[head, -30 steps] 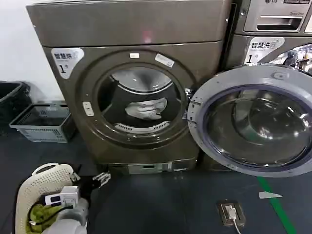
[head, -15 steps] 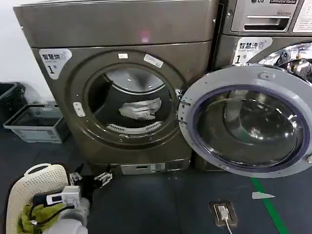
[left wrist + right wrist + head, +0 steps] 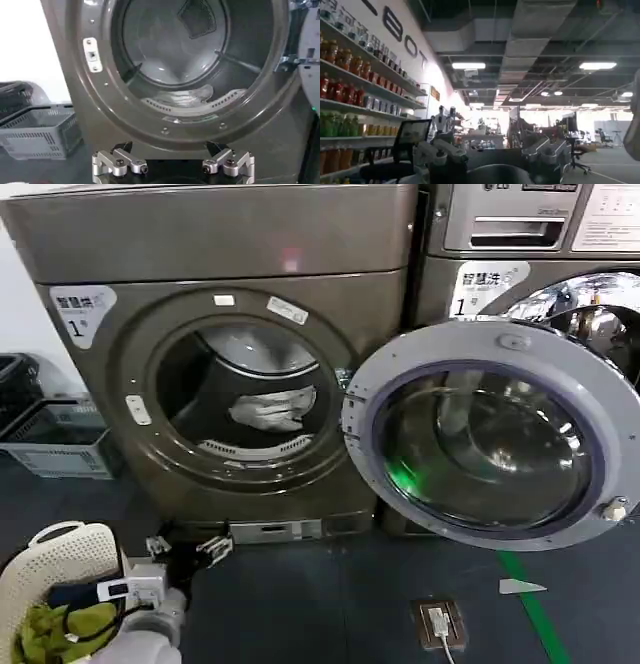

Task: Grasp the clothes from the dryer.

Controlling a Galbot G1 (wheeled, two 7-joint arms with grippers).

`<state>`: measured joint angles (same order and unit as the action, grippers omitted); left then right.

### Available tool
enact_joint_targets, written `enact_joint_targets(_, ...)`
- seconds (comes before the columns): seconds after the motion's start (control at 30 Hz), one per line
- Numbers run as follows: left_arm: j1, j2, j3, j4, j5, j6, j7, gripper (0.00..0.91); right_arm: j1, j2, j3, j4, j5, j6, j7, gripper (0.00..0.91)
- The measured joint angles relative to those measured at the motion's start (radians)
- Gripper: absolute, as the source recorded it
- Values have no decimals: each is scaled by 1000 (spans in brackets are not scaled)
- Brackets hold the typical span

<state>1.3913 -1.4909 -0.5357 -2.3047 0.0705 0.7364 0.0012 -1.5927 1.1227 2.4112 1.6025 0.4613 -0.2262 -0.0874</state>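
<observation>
The clothes [image 3: 271, 408], one pale bundle, lie inside the dryer [image 3: 230, 354] drum, not yet grasped; this reads as the approach step. Nearest, the left gripper [image 3: 186, 548] hovers low before the porthole, jaws released and empty. Next it must rise and reach in. The one door [image 3: 495, 434] stands open; two machines in all.

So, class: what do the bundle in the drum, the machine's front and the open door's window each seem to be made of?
The clothes: soft white to pale-grey fabric, judging by the folds and limp slump. The dryer front: apparently brushed metal or metallic-painted panel, bronze-grey with a dull sheen. The door window: probably glass or clear plastic, since it is see-through with bright reflections.
</observation>
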Motion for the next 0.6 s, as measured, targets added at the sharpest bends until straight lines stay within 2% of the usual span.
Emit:
enact_joint_targets(0.2,0,-1,2,1,1,0,2,907,-5,0,9,-2,20,5,15,907)
enact_joint_targets(0.6,-6,6,-2,-8,4,0,4,907,-8,-4,22,1,116,29,83,907)
